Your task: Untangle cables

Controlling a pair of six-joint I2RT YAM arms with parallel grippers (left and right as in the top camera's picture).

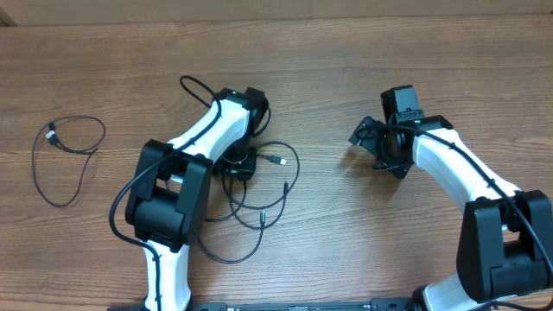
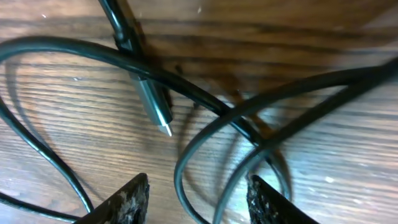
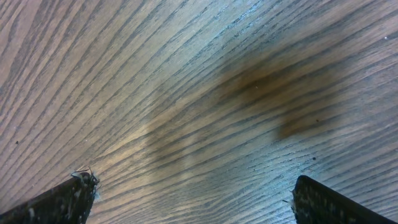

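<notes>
Wooden table [image 1: 346,250], tangled black cables [image 1: 259,203], left pincer [image 2: 198,186] part-open astride a loop, right pincer [image 3: 194,186] spread wide

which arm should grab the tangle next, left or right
Left. The left arm has its jaws open right over the tangled cables, a loop lying between them. The right arm hangs with jaws wide open above bare table, off to the side of the bundle.

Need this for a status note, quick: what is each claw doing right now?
Left claw: open, a loop of cable between its tips, not clamped.
Right claw: open, holding nothing.
</notes>
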